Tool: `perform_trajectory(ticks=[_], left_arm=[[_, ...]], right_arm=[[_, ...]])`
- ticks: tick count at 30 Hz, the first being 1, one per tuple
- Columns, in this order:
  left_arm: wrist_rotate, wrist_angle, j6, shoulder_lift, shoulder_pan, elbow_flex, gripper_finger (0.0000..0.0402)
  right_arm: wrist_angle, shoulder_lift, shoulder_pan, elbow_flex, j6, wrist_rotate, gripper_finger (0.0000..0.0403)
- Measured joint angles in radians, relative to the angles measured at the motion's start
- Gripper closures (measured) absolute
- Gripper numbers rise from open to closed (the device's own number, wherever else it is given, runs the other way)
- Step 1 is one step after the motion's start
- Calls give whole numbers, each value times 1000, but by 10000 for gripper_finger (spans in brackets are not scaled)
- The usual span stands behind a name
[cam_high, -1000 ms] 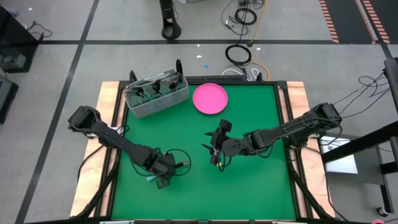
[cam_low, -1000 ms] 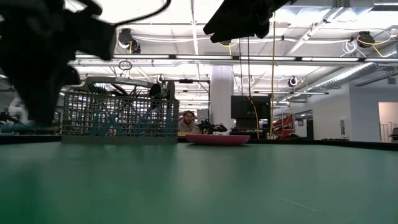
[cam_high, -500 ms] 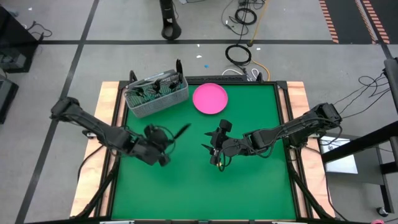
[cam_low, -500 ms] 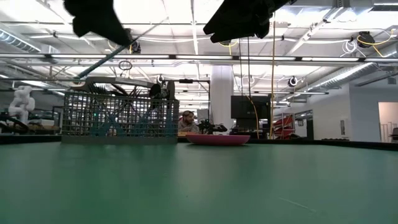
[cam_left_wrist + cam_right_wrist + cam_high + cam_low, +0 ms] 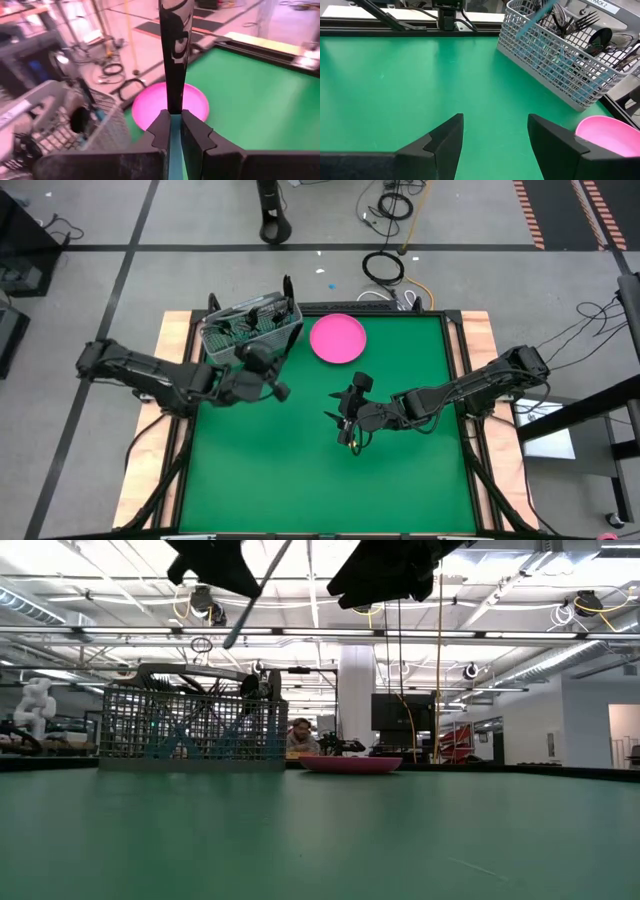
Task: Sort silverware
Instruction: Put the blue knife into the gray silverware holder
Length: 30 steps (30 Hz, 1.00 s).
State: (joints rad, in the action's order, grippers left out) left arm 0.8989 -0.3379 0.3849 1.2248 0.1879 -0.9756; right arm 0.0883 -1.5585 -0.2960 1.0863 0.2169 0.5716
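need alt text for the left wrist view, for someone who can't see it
The left gripper is shut on a utensil with a light blue handle and a dark metal end that points away from the camera. Beyond it lie a pink plate on the green table and, beside the plate, a grey wire basket.

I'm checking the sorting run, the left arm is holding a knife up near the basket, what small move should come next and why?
Probably carry it the last bit over the basket and lower it in. The left gripper is shut on the knife by its blue handle, held above the table beside the basket. The right gripper waits open mid-table.
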Motion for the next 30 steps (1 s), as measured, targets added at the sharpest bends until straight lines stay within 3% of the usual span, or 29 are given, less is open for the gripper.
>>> perform_trajectory(ticks=[6, 14, 21, 30], left_arm=[[-14, 129, -40, 14, -160, 51, 376], [-217, 467, -199, 24, -368, 122, 376], [-313, 604, -250, 103, -502, 123, 376], [-361, 761, -346, 219, -611, 123, 376]], right_arm=[[13, 0, 0, 0, 0, 0, 193], [20, 0, 0, 0, -1, 1, 193], [21, 0, 0, 0, -11, 3, 193], [24, 0, 0, 0, -16, 3, 193]])
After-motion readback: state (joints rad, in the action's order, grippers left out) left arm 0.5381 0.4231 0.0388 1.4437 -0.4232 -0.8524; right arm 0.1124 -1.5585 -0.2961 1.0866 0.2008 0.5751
